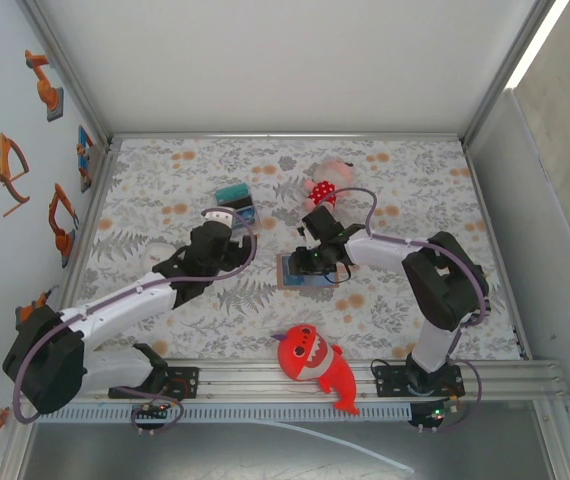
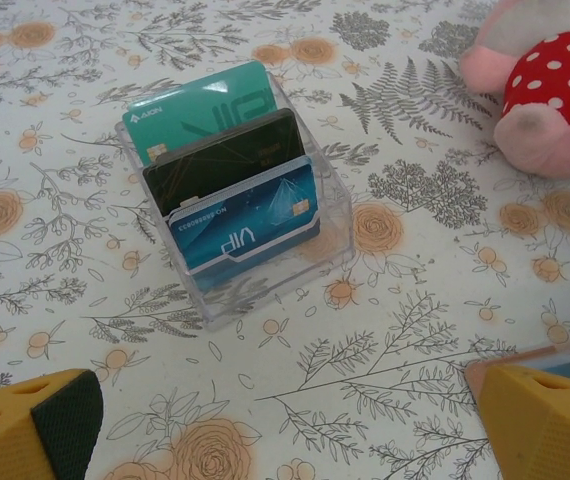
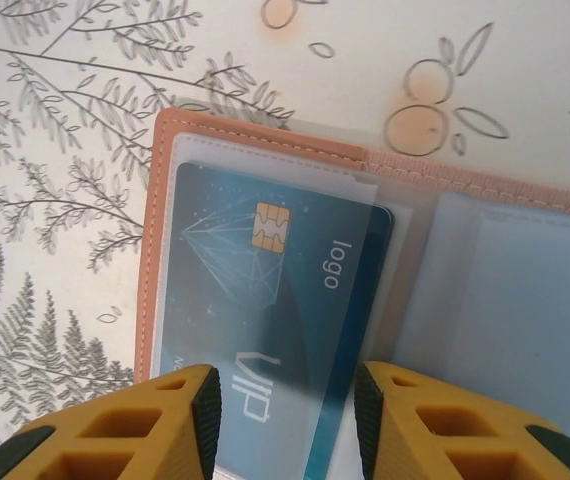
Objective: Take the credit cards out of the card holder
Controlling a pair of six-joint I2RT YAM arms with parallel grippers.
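Already three credit cards [image 2: 235,180] sit racked; one waits in the card holder [image 3: 151,250] under half-parted right fingers [image 3: 135,430], left fingers [image 2: 25,430] wide.

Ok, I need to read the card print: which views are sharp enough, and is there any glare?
Right wrist view: the blue card in the card holder is sharp, print legible, slightly hazed by its clear sleeve. Left wrist view: the three cards in the clear stand are crisp, little glare. Top external view: print too small to read; the strip light is blown out.
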